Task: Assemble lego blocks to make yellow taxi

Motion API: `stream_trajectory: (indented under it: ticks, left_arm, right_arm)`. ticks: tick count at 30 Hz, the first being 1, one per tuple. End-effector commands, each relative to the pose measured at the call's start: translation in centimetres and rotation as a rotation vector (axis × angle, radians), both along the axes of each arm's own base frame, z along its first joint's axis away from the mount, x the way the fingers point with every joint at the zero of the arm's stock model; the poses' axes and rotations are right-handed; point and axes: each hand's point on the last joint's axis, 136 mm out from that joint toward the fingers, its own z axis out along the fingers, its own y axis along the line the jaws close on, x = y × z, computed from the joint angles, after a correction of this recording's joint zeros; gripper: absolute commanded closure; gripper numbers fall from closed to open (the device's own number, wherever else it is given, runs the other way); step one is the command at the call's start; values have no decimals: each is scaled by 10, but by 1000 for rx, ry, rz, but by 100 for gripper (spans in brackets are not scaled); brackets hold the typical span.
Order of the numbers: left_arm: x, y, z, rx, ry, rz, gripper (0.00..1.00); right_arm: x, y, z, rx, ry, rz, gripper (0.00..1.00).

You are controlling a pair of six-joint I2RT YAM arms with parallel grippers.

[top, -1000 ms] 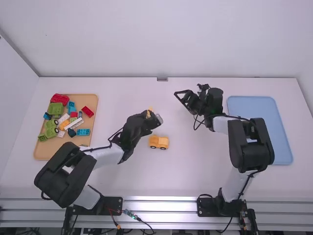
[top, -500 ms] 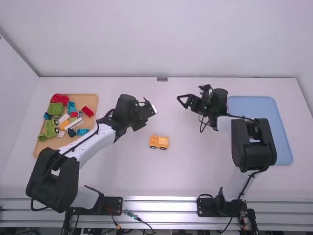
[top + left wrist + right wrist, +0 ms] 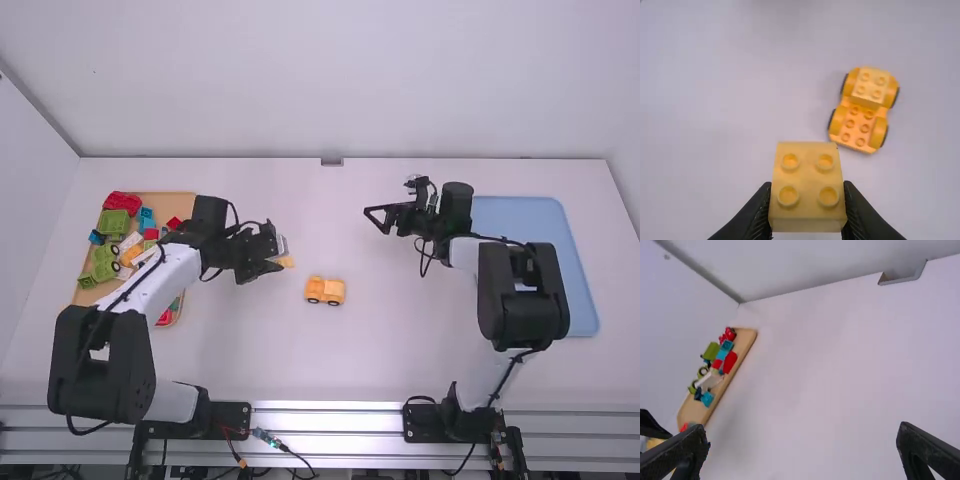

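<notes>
Left gripper (image 3: 807, 200) clasped yellow block (image 3: 807, 172); right gripper (image 3: 802, 431) gaped; yellow block needed squaring over yellow car (image 3: 855, 125) before pressing.

Bright, even light; soft shadow beside the yellow car (image 3: 872, 90); glare on metal rail (image 3: 340, 420)
</notes>
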Motion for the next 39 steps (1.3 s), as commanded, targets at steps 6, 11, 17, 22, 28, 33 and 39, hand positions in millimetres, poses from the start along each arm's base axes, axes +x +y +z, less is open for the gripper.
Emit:
stream_trajectory:
  ticks: [6, 11, 17, 22, 28, 33, 39]
  left_arm:
    - [-25, -2, -17, -15, 7, -68, 98]
    - [-32, -1, -34, -8, 1, -63, 98]
    - [-28, 10, -54, -33, 12, 45, 98]
    - [-26, 14, -60, -95, 25, 57, 98]
    - [-24, 12, -68, -96, 44, -16, 98]
    - [-13, 14, -80, -100, 98, -8, 98]
    - [-22, 9, -86, -114, 131, -131, 98]
  right_arm:
    - [-13, -4, -23, -339, -204, 118, 1]
    - [-36, -3, -28, -638, -261, 198, 1]
    - [-79, 13, -22, -761, -290, 372, 1]
    - [-113, 28, -30, -821, -337, 569, 1]
    - [-138, 42, -39, -860, -346, 694, 1]
    - [-154, 59, -45, -799, -459, 788, 1]
    - [-165, 68, -46, -643, -611, 825, 1]
